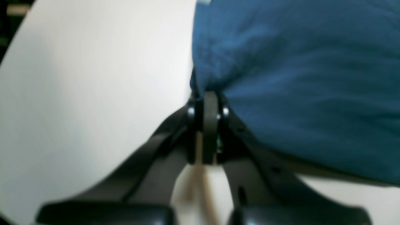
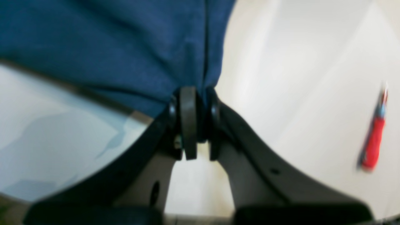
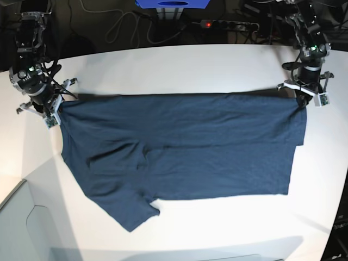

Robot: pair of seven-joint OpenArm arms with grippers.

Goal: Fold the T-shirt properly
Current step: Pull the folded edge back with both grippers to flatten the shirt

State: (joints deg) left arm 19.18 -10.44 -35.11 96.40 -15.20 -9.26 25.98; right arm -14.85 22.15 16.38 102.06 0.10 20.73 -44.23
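The dark navy T-shirt lies spread across the white table, its upper edge stretched in a straight line between my two grippers. One sleeve sticks out at the front left. My left gripper is shut on the shirt's right end; in the left wrist view it pinches a bunch of blue cloth. My right gripper is shut on the shirt's left end; in the right wrist view it clamps the cloth at a seam.
A red-handled tool lies on the table to the right in the right wrist view. Cables and a power strip lie behind the table's far edge. A pale grey bin stands at the table's front left.
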